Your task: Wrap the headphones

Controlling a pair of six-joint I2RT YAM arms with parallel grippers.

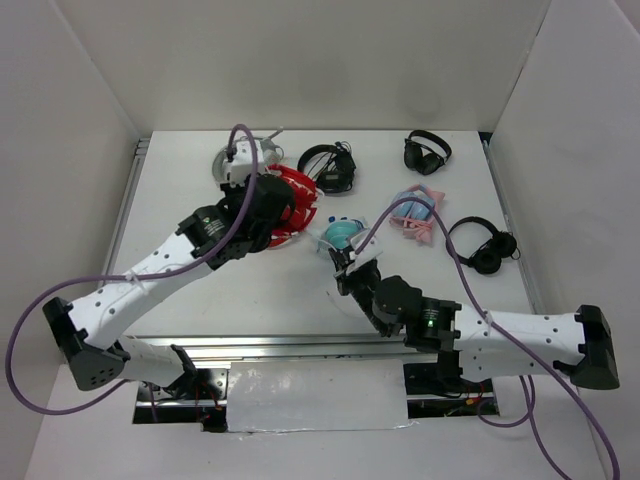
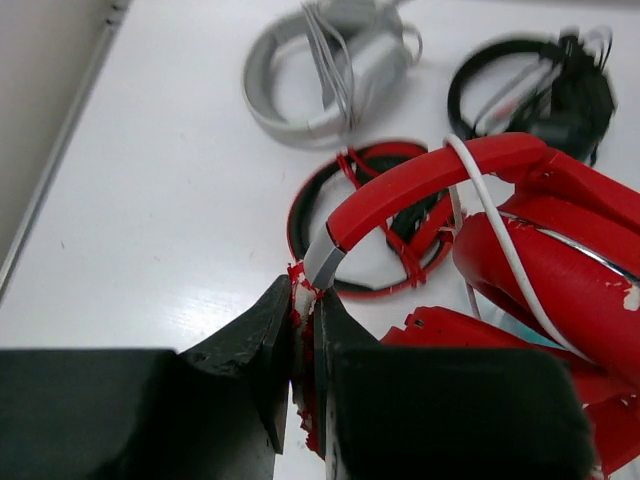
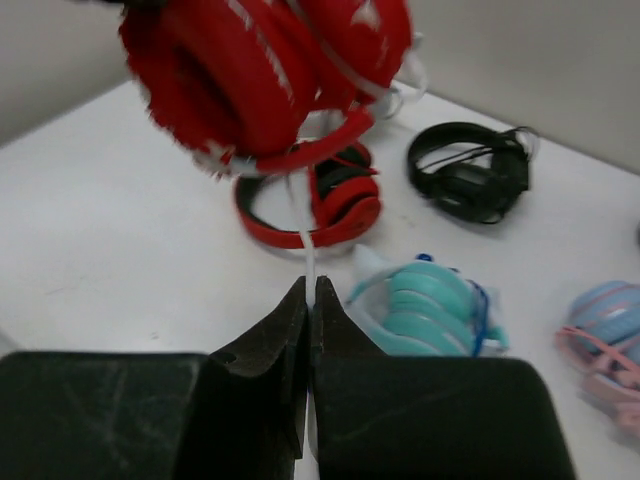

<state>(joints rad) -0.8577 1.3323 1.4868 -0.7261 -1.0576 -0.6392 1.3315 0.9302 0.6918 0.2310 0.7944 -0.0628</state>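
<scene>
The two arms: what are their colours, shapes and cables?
The left arm and right arm have white links, black joints and black base blocks. A purple cable loops along each. The right arm shows a small green light. The left gripper and right gripper have black wedge-shaped fingers that taper to thin tips.

The left arm [image 1: 150, 265] reaches from the near left corner slantwise toward the far edge. The left gripper [image 2: 305, 300] ends left of the table's middle, its jaws pinched almost together on the headband end of the headphones [image 2: 600, 290]. The right arm [image 1: 500, 330] lies low along the near edge from the near right corner, bent at the elbow. The right gripper [image 3: 310, 290] sits near the table's middle, jaws closed on the thin white cable [image 3: 303, 225].
</scene>
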